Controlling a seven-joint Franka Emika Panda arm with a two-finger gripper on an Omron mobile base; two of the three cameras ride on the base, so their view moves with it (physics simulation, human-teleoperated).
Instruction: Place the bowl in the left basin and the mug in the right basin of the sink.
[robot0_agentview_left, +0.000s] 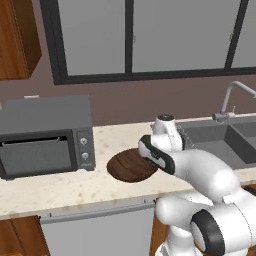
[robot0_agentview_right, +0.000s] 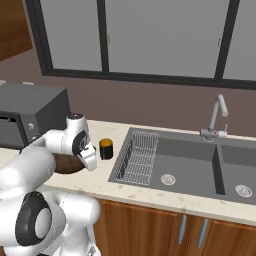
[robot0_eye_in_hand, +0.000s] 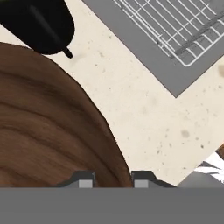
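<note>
- The bowl (robot0_agentview_left: 129, 165), dark brown wood grain, lies on the speckled worktop (robot0_agentview_left: 60, 187) at the centre of the left base view, to the right of the grey microwave (robot0_agentview_left: 47, 135).
- In the hand view the bowl (robot0_eye_in_hand: 48, 131) takes up the left half of the frame, its rim curving down to the bottom centre.
- The claw (robot0_eye_in_hand: 113, 180) sits at the bottom centre of the hand view, its two fingertips (robot0_eye_in_hand: 85, 180) on either side of the bowl's rim and close together; whether they press the rim yet I cannot tell.
- The mug (robot0_agentview_right: 105, 148), black with an orange-yellow inside, stands on the worktop at centre left of the right base view, between the arm's wrist and the sink (robot0_agentview_right: 200, 187).
- In the hand view the mug (robot0_eye_in_hand: 39, 24) shows at upper left, just beyond the bowl's rim.
- The left basin (robot0_agentview_right: 187, 162) lies right of the wire rack (robot0_agentview_right: 140, 157), and the right basin (robot0_agentview_right: 240, 172) is at the right edge of that view.
- The faucet (robot0_agentview_right: 217, 117) rises behind the divider between the basins.
</note>
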